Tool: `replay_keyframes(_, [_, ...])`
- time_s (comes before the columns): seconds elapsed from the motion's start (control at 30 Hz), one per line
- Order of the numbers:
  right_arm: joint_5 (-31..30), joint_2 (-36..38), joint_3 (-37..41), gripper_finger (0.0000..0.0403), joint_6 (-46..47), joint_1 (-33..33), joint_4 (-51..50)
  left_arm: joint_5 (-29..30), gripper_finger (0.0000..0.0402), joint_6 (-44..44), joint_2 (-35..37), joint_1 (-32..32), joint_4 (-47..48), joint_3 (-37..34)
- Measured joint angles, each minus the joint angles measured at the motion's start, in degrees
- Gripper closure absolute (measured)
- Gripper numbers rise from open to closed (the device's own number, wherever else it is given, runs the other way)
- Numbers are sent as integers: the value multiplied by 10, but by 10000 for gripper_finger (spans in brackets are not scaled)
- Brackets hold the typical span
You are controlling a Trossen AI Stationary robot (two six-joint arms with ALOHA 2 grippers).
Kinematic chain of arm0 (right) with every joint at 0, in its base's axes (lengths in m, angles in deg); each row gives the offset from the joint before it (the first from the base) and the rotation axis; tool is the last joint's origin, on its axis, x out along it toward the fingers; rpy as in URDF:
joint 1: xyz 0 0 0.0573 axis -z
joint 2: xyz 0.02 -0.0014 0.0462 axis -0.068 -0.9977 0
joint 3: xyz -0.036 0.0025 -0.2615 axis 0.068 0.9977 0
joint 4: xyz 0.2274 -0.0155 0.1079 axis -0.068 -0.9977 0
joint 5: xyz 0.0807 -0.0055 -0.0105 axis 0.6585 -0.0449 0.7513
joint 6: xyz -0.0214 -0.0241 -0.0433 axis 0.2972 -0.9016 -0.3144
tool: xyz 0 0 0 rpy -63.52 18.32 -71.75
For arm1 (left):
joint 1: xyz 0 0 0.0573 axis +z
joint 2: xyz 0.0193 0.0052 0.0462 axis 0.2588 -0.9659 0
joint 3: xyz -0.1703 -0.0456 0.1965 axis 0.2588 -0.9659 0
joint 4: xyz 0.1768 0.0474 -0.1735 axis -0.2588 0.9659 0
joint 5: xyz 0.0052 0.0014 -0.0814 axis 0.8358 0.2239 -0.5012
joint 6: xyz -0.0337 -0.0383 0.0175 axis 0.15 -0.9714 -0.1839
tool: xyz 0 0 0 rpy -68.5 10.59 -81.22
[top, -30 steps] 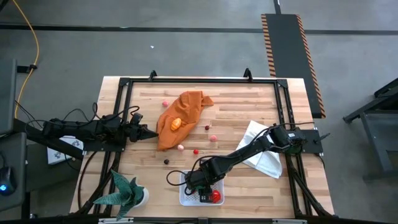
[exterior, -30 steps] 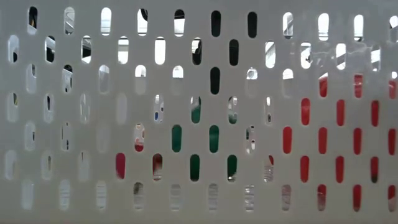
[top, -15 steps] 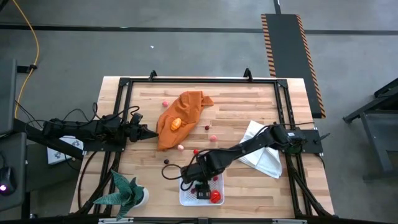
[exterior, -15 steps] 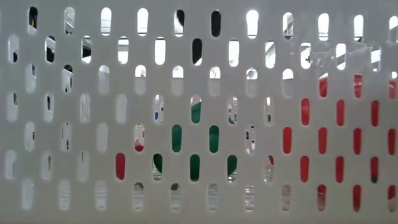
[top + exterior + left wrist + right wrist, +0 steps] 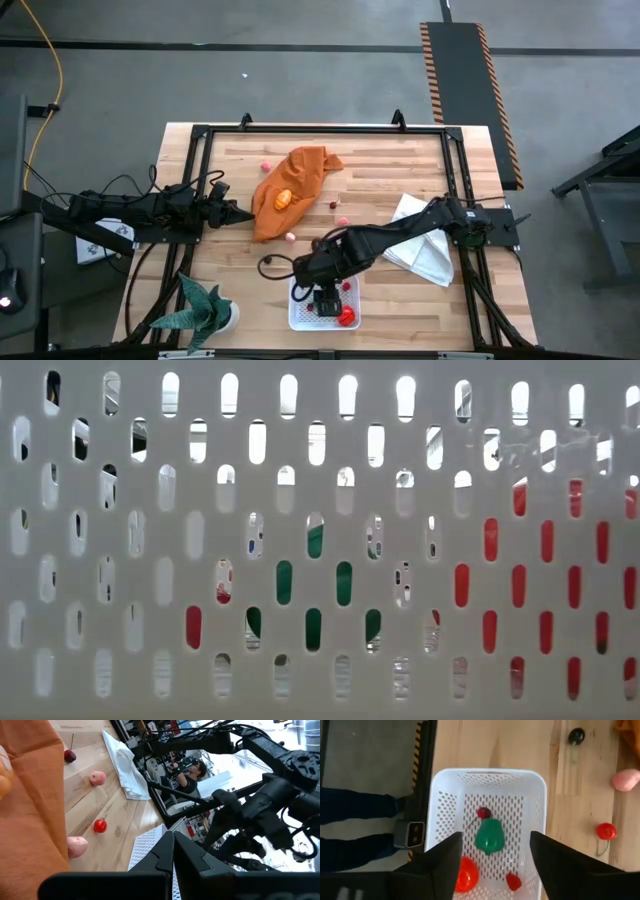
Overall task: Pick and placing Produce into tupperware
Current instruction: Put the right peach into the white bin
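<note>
R gripper over tupperware, L arm parked.

L to R: left gripper (image 5: pixel 243 214) is seen w/ fingers pressed together, beside orange cloth (image 5: pixel 288 188). Loose produce is scattered on the wood nr the cloth. Right gripper (image 5: pixel 492 851) is held spread, empty, above tupperware (image 5: pixel 445 820) at table's front edge; green piece (image 5: pixel 489 836) & red pieces (image 5: pixel 465 874) are seen inside. White cloth (image 5: pixel 420 250) lies far R.

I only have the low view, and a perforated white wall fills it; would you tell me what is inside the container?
Observer: The tupperware holds a green piece, a dark cherry and two red pieces.
Operator: Where is the right tool?
Observer: The right tool hangs open and empty above the tupperware.
Operator: Is any produce outside it?
Observer: Yes, a pink piece, a red cherry and a dark berry lie on the table.
</note>
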State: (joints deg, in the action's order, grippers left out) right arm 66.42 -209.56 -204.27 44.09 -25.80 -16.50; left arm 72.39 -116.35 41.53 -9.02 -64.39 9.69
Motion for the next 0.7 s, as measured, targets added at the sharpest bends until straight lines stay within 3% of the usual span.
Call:
replay_keyframes(0.3, [-4, 31, 1, 260, -4, 12, -36, 0, 401, 0, 0, 0, 0, 0])
replay_keyframes(0.47, [-9, 37, 1, 269, -4, 24, -70, 0, 401, 0, 0, 0, 0, 0])
replay_keyframes(0.7, [-65, 50, 1, 269, -8, 35, -142, 0, 401, 0, 0, 0, 0, 0])
